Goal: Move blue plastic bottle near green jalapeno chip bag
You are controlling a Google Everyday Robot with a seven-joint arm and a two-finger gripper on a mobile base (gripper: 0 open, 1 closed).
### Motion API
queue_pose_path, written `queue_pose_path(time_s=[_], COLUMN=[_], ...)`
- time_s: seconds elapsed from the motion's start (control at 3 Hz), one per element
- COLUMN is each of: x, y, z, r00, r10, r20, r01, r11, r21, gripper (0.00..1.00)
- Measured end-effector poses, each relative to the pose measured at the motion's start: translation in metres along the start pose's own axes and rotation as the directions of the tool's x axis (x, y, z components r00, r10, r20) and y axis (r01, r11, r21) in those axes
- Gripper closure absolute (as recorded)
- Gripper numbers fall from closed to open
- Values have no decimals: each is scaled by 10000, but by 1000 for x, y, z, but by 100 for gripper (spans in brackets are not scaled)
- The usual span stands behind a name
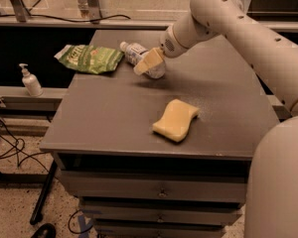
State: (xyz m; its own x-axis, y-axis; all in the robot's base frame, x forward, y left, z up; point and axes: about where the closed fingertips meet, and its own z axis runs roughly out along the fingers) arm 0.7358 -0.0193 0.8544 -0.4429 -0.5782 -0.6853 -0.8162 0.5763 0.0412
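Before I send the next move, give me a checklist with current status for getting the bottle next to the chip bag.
1. Blue plastic bottle found: ok, lying on its side toward the back of the table.
2. Bottle near green jalapeno chip bag: ok, just to the right of the bag; whether they touch, cannot tell.
3. End effector placed: ok, right at the bottle's body.
4. Hold on the bottle: cannot tell.
5. Yellow sponge out of the way: ok, nearer the front edge, apart from both.
6. Bottle supported: ok, resting on the tabletop, not at an edge.
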Motion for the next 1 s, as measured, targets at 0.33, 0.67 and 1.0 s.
queue_pose_path(time_s=[0.33, 0.67, 1.0], x=[-11, -27, -28], y=[0, -16, -45], z=[-13, -57, -120], r00=[9995, 9951, 9802], r10=[68, -7, 189], r20=[299, 992, 1971], r01=[-62, 0, -284], r11=[9998, 10000, 9986], r21=[-212, 75, 454], gripper=[0, 0, 0])
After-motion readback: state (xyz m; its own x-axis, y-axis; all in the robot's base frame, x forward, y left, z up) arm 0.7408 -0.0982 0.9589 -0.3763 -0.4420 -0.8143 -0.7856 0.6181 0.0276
